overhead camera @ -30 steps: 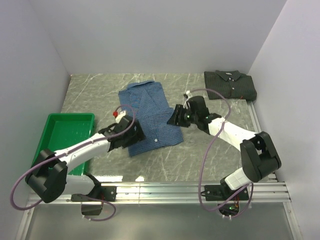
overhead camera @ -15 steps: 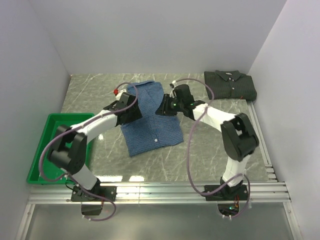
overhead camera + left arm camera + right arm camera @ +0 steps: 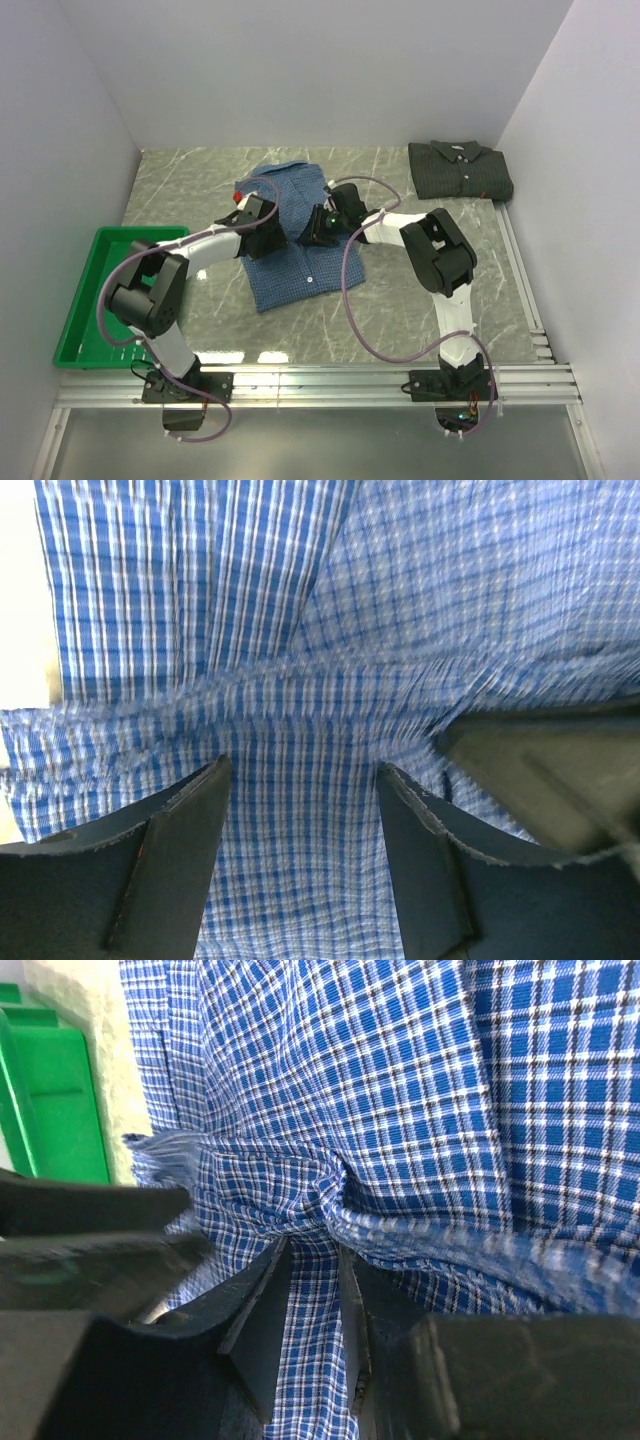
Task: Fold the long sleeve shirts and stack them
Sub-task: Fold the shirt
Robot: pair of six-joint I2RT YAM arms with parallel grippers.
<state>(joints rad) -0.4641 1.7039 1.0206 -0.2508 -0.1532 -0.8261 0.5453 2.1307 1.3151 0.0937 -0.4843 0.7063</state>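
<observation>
The surface (image 3: 400,300) was a grey-green slab veined with pale lines like marble, matte over most of its spread. Plain white walls boxed it in on three sides: a far wall (image 3: 320,70), a left wall (image 3: 50,150) and a right wall (image 3: 590,150), all bare. Light fell soft and even from above, throwing only faint shadows, with small bright glare patches (image 3: 280,357) near the front edge. A ribbed aluminium rail (image 3: 330,385) ran along that near edge, and a dull grey panel (image 3: 320,445) lay nearer still.
</observation>
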